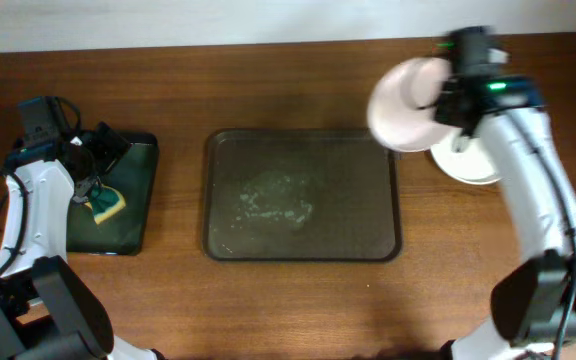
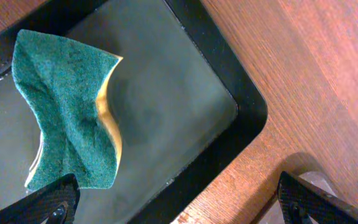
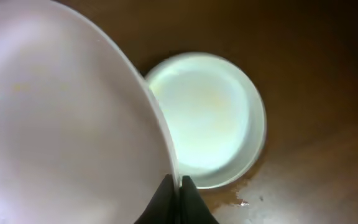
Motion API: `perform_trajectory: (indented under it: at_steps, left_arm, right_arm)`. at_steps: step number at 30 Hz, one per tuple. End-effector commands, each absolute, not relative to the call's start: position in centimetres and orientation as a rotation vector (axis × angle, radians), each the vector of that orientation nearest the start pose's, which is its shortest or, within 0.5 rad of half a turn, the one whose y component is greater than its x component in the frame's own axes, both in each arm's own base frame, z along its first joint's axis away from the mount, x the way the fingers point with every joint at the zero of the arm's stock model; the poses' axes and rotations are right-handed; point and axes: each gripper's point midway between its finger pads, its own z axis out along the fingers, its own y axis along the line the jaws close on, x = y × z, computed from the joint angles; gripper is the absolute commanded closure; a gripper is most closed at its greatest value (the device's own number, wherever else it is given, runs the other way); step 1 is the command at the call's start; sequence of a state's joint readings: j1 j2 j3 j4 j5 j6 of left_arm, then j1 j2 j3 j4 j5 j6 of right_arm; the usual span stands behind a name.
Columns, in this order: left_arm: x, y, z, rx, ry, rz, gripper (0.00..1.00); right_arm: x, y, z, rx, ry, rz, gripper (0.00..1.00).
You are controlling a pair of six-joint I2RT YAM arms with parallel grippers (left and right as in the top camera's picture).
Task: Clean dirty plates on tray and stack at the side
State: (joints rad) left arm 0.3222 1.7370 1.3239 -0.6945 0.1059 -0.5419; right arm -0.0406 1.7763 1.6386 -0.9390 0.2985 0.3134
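Observation:
My right gripper [image 1: 446,100] is shut on the rim of a white plate [image 1: 405,104] and holds it tilted in the air above the tray's far right corner. In the right wrist view the held plate [image 3: 61,118] fills the left, pinched between the fingers [image 3: 178,186]. Below it a second pale plate [image 3: 204,118] lies flat on the table, also in the overhead view [image 1: 468,162]. The dark brown tray [image 1: 301,195] holds no plates, only a wet smear. My left gripper [image 2: 179,199] is open above the black tray's corner.
A narrow black tray [image 1: 118,195] at the left holds a green and yellow sponge [image 1: 108,205], which also shows in the left wrist view [image 2: 67,112]. Bare wooden table lies in front of the brown tray.

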Motion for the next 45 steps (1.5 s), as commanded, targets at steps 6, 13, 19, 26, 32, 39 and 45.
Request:
perform_trajectory:
  at_steps: [6, 13, 19, 26, 32, 39, 45]
  left_arm:
    - [40.6, 11.5, 11.7, -1.065, 2.448, -0.220, 0.01]
    - [40.6, 11.5, 11.7, -1.064, 2.448, -0.220, 0.01]
    - [40.6, 11.5, 11.7, -1.065, 2.448, -0.220, 0.01]
    - [40.6, 11.5, 11.7, -1.065, 2.448, -0.220, 0.01]
    - [40.6, 11.5, 11.7, -1.065, 2.448, -0.220, 0.01]
    - [40.6, 11.5, 11.7, -1.065, 2.448, -0.220, 0.01]
    - [40.6, 11.5, 11.7, -1.064, 2.448, -0.220, 0.01]
  right_arm:
    - [40.8, -15.8, 8.7, 1.048, 2.674, 0.126, 0.96]
    - [40.4, -17.3, 8.4, 1.091, 2.656, 0.117, 0.96]
    - [39.3, -20.1, 8.5, 1.174, 2.611, 0.103, 0.95]
    - [39.1, -18.1, 10.0, 0.992, 2.664, 0.243, 0.06]
    - [36.1, -15.7, 19.6, 0.911, 2.544, 0.229, 0.02]
    - [28.2, -3.0, 23.1, 0.519, 2.545, 0.290, 0.02]
    - [24.6, 2.1, 18.5, 0.336, 2.716, 0.354, 0.01]
